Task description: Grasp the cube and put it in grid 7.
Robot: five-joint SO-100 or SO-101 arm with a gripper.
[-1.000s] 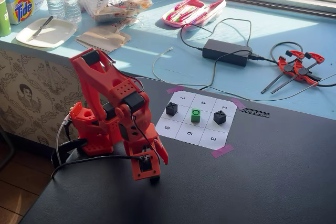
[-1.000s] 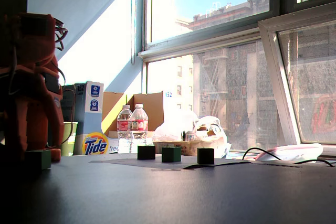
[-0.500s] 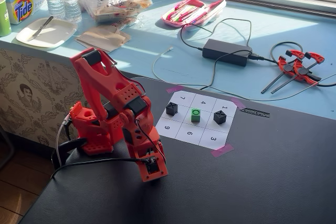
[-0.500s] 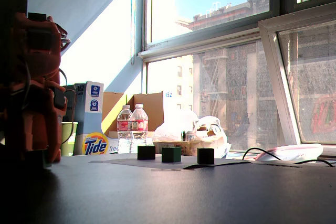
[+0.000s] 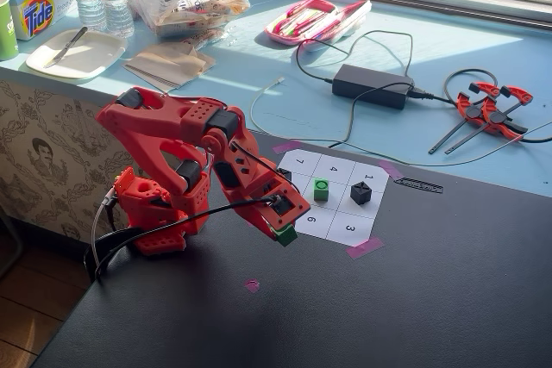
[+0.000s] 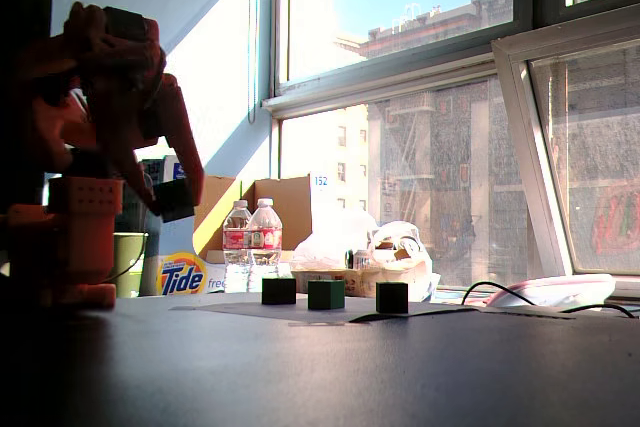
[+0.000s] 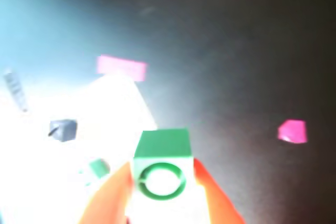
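My red gripper (image 5: 283, 232) is shut on a green cube (image 5: 285, 235) and holds it above the dark table, just off the near edge of the numbered sheet. In the wrist view the held cube (image 7: 161, 153) shows its ring face between the two orange fingers (image 7: 107, 198). In a fixed view the gripper (image 6: 175, 200) holds it high in shadow. Grid 7 (image 5: 300, 161) is the far-left corner cell, partly behind the arm. A second green cube (image 5: 321, 190) sits in the sheet's middle and also shows in the other views (image 6: 326, 294) (image 7: 98, 168).
A black cube (image 5: 360, 193) sits on the sheet's right side, and another (image 5: 285, 174) is partly hidden behind the arm. Pink tape pieces (image 5: 364, 247) hold the sheet's corners; one bit (image 5: 252, 284) lies on the table. A power brick (image 5: 373, 85) and clamps (image 5: 492, 109) lie beyond.
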